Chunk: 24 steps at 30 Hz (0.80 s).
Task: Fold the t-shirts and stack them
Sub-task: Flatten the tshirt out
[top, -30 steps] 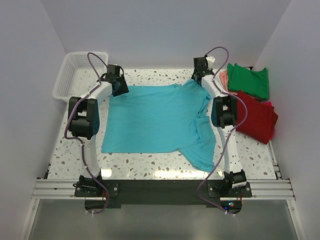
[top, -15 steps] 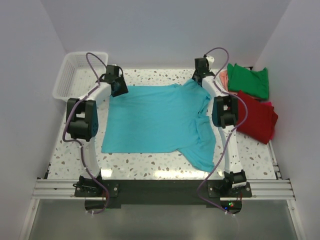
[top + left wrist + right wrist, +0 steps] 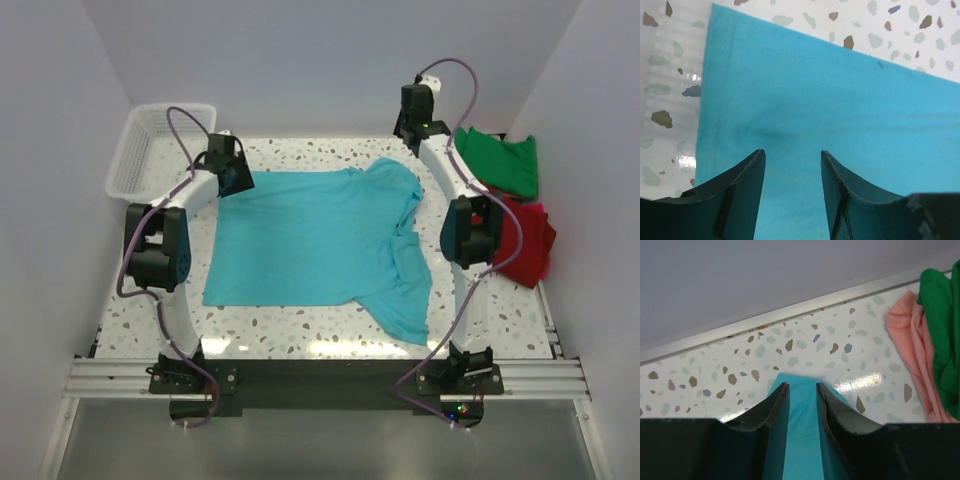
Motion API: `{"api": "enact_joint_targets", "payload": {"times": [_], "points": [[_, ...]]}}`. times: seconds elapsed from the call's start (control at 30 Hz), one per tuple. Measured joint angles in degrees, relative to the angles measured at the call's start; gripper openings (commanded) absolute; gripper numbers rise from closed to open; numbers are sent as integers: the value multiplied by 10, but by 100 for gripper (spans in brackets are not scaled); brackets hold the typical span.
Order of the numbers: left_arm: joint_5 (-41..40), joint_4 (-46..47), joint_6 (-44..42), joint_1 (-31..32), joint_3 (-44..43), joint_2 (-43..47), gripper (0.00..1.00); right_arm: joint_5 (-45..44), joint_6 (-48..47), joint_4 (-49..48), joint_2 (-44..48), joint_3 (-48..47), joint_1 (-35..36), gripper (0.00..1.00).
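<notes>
Left arm: the left arm reaches to 10 o'clock with its elbow bowed outward. The left gripper is over the far-left corner of the flat turquoise cotton t-shirt, which is spread across the table's middle.
Left jaws: well apart, with smooth cloth below and nothing between them.
Right arm: the right arm stretches to 1 o'clock, its right gripper near the back wall.
Right jaws: a narrow gap with turquoise cloth showing in it (pinched or merely behind, I cannot tell).
Edges: bare speckled table shows at 12 and at 6 o'clock.
Neighbours: a white plastic lattice basket sits at 10 o'clock. The green t-shirt and red t-shirt lie at 2 to 3 o'clock, just beside the right arm.
Hidden: the salmon-pink t-shirt lies partly under the green one and is hard to find from overhead.
</notes>
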State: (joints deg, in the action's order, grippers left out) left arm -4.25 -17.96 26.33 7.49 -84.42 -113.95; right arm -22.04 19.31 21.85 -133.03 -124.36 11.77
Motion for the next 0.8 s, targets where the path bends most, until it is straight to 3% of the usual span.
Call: {"api": "enact_joint_targets", "payload": {"times": [0.17,0.6,0.8], "points": [[-6,-11,0,1,1,34,53,9,3,66,106,27,15,32],[14,-44,16,22,118,116,54,58,63,182,365,449,71,31],[37,-35,31,26,130,102,54,97,83,181,425,541,68,31]]}}
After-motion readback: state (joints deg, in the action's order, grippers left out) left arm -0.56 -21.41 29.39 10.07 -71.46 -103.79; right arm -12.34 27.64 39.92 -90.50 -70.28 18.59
